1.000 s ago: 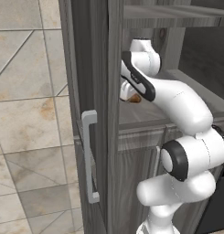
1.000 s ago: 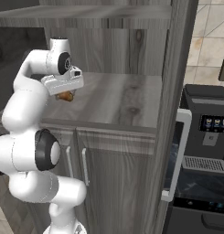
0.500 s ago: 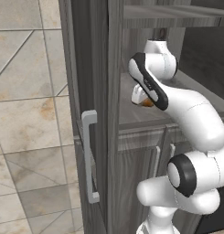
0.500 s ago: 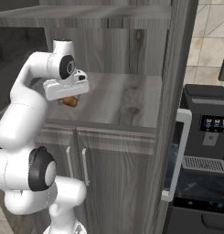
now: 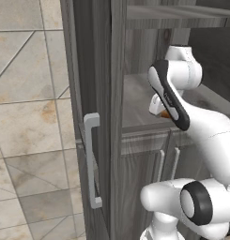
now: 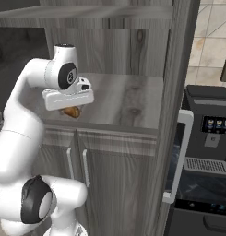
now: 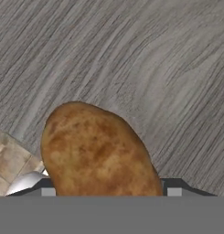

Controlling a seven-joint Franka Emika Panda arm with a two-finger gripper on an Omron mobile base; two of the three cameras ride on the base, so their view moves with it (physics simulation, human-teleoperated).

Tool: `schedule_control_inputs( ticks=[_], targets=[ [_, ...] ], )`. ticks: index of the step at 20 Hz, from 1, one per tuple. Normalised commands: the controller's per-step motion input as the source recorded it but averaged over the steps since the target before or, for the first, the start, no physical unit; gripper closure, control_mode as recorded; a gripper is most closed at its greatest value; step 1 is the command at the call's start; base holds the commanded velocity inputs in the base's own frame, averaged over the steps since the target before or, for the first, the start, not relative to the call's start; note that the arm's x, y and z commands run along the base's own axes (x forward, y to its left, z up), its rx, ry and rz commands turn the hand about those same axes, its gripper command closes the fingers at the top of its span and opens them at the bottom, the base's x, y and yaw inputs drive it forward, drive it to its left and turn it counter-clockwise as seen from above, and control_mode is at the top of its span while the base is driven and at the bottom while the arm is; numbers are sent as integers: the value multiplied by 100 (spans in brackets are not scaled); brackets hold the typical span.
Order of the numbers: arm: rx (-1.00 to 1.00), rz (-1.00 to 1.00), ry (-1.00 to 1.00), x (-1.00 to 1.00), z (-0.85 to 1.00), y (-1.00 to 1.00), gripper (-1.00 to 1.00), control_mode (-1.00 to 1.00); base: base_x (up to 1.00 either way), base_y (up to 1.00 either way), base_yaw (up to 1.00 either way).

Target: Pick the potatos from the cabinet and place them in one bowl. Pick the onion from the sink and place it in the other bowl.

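Potato [image 7: 97,153], orange-brown, clamped between the fingertips of the gripper [image 6: 71,110], close under the hand and bulging across the lower middle of the hand view. Held just above the grey wood-grain shelf [image 6: 128,99] of the cabinet [image 5: 95,70], toward the front edge of that shelf. Seen from the right base view as a small brown lump poking out beneath the white hand; from the left base view as an orange sliver [image 5: 166,114] beside the dark band of the forearm. Beyond the potato, nothing but streaked shelf surface along the line of the fingers. To one side of the hand, the open cabinet door with a pale bar handle [image 5: 91,159]; below the hand, two lower doors with slim handles [image 6: 77,168]. Off to the far side of the cabinet post, away from the hand, a black coffee machine [image 6: 204,152]. Pale tiled wall [image 5: 27,93] behind the open door.
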Motion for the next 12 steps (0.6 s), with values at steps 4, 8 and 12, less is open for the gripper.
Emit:
schedule_control_inputs(
  ticks=[4,8,12],
  targets=[
    [0,-12,0,-44,0,-5,100,-100,0,0,0],
    [0,-11,0,-48,0,0,100,-100,0,0,0],
    [0,-8,0,-45,0,-1,100,-100,0,0,0]
  ],
)
